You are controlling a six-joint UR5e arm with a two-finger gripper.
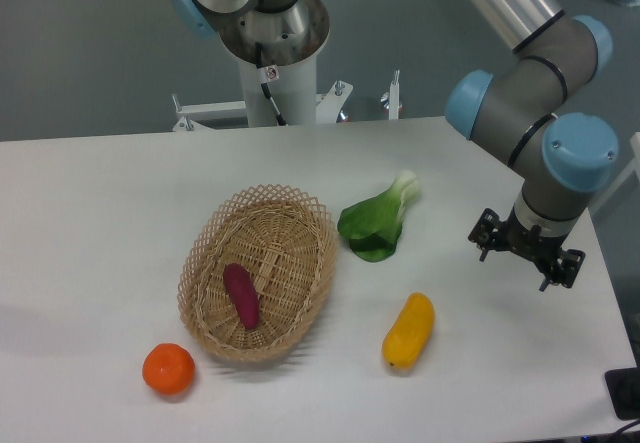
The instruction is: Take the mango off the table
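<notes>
The mango (409, 331) is a glossy yellow-orange oval lying on the white table (100, 223), towards the front and right of centre. My gripper (527, 251) hangs over the table's right side, to the right of the mango and a little further back, clearly apart from it. Its black mount and two black fingers show under the grey and blue wrist. The fingers are spread apart, so the gripper is open. Nothing appears to be held.
A wicker basket (290, 225) sits left of the mango with a purple item (241, 295) inside. A round orange fruit (168, 368) lies at the front left. A green leafy vegetable (378, 223) lies behind the mango. The arm's base (272, 43) stands at the back.
</notes>
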